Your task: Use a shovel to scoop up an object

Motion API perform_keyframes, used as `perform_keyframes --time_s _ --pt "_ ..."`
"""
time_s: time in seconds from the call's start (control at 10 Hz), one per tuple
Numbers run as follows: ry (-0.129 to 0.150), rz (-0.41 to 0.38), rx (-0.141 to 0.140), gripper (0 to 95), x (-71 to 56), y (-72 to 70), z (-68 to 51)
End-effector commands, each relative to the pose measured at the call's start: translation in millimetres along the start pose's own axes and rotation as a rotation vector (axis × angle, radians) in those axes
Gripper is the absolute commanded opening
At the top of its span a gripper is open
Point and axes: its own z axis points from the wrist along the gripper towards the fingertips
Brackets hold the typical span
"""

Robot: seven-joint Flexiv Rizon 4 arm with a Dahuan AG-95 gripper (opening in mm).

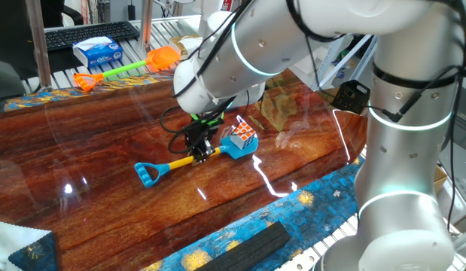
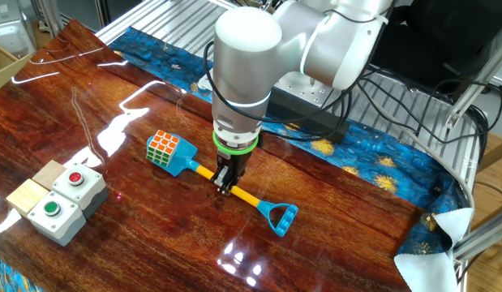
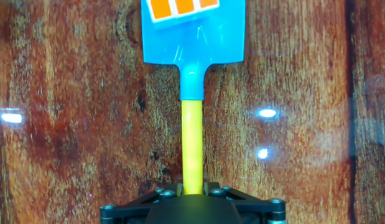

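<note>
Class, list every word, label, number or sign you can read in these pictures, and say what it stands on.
None can be read.
Blue tissue pack: print too blurred.
Keyboard: keys too small.
Button boxes: no lettering visible.
Rubik's cube: plain colour stickers only.

On the bench (image 2: 113,89), the cube (image 2: 162,147) sits on the blade of the shovel (image 2: 203,173), whose shaft runs under the claw (image 2: 225,185). Two button boxes (image 2: 64,197) stand near the bench edge, apart from the blade. A second shovel (image 1: 127,70) lies behind the bench.
</note>
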Motion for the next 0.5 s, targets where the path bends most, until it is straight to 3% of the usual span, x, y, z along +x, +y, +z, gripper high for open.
perform_keyframes --time_s 0.1,0.2,0.3,0.5 --pt "0.003 0.008 -0.004 38.0 -0.3 -0.5 1.5" --pt "0.007 0.008 -0.002 57.0 -0.3 -0.5 1.5" --pt "0.010 0.000 0.000 57.0 -0.3 -0.5 1.5" --pt "0.012 -0.048 0.024 95.0 0.5 -0.8 1.1"
